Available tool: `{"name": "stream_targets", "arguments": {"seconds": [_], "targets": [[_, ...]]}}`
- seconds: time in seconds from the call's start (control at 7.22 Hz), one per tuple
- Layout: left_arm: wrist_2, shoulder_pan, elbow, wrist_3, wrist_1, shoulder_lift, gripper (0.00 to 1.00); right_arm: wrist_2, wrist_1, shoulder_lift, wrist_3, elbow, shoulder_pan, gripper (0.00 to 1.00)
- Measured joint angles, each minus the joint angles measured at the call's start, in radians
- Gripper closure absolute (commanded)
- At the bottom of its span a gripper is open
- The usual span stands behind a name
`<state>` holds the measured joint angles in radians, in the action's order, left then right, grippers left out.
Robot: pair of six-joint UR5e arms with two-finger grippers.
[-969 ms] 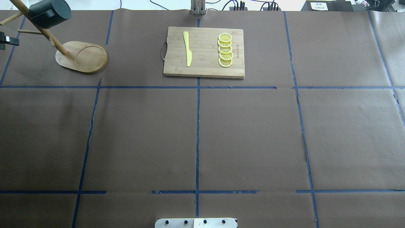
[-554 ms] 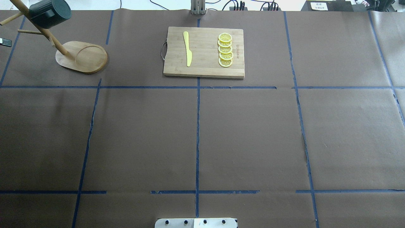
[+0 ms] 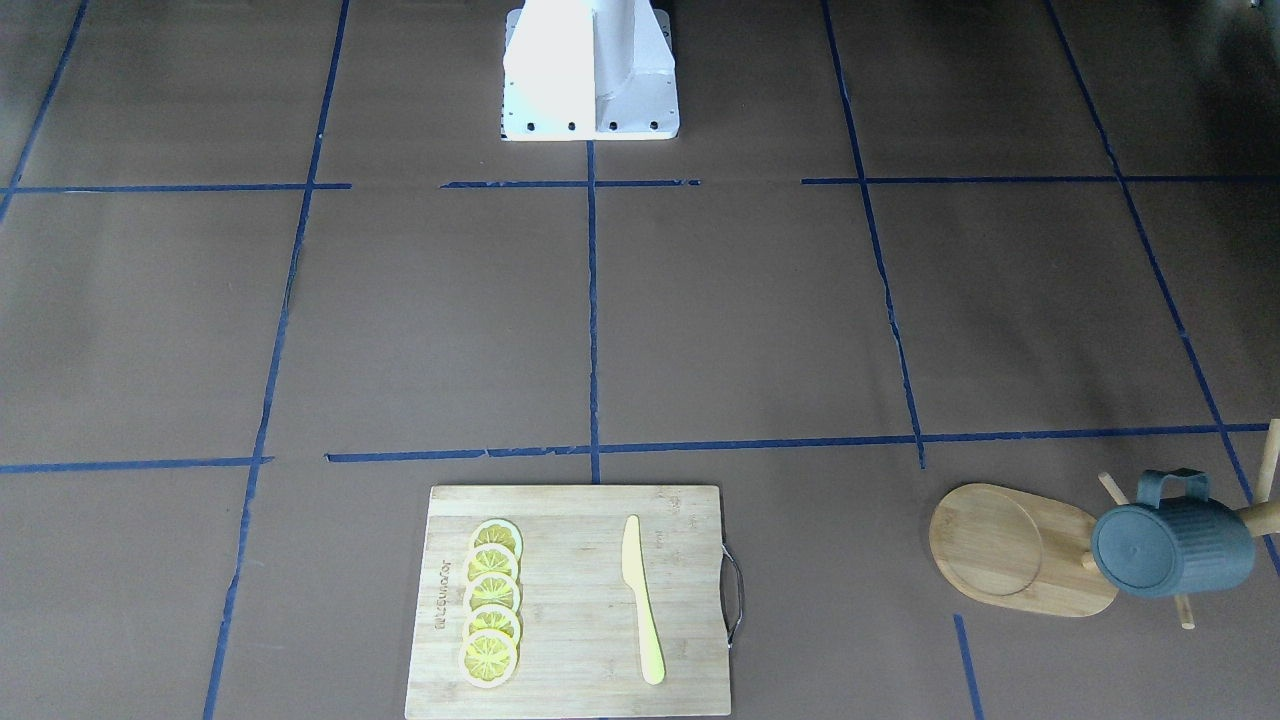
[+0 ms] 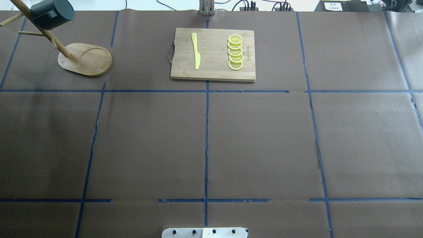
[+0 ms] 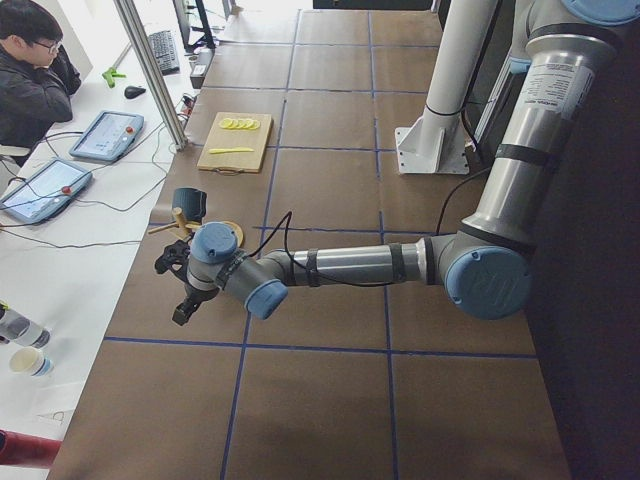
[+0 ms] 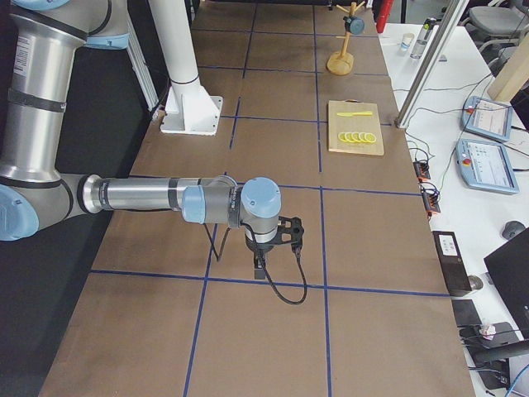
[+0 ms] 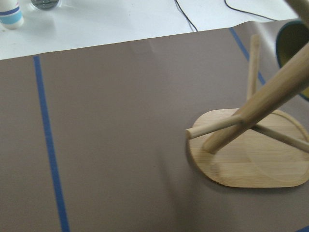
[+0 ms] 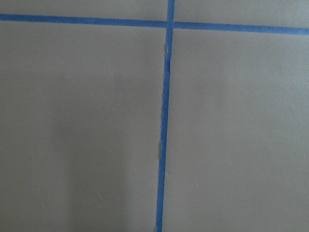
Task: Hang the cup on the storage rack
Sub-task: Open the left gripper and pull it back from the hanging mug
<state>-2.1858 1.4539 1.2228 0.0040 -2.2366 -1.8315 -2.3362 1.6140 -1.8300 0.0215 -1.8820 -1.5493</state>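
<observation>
I read the job as essentially done. The cup hangs high on the rack, lying on its side with its flat bottom towards the front camera and its squared handle uppermost, apparently hooked over a peg. Exactly how deep the peg sits in the handle I cannot make out. Nothing touches the cup.

My left end effector shows only in the side view, raised and just beside the rack, apart from the cup. From there I cannot tell whether its fingers are apart or together. The left wrist camera sees the rack's base, pole and pegs, and no fingers.

My right end effector hovers over bare bench, well apart from the rack, and its fingers are apart.

In my judgement, all that is left is to confirm the cup hangs steady and park both arms.
</observation>
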Motion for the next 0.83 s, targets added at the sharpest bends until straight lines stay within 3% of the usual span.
{"name": "stream_targets", "arguments": {"seconds": [0.28,0.55,0.83], "targets": [[0.047,0.051,0.105,0.167,0.308,0.005,0.00,0.000,0.000,0.000,0.000,0.000,0.000,0.00],[-0.026,0.084,0.173,0.204,0.599,0.029,0.00,-0.005,0.000,-0.002,0.000,0.000,0.000,0.00],[-0.131,0.117,0.238,0.198,0.667,0.136,0.00,-0.007,0.001,-0.003,-0.002,0.000,0.000,0.00]]}}
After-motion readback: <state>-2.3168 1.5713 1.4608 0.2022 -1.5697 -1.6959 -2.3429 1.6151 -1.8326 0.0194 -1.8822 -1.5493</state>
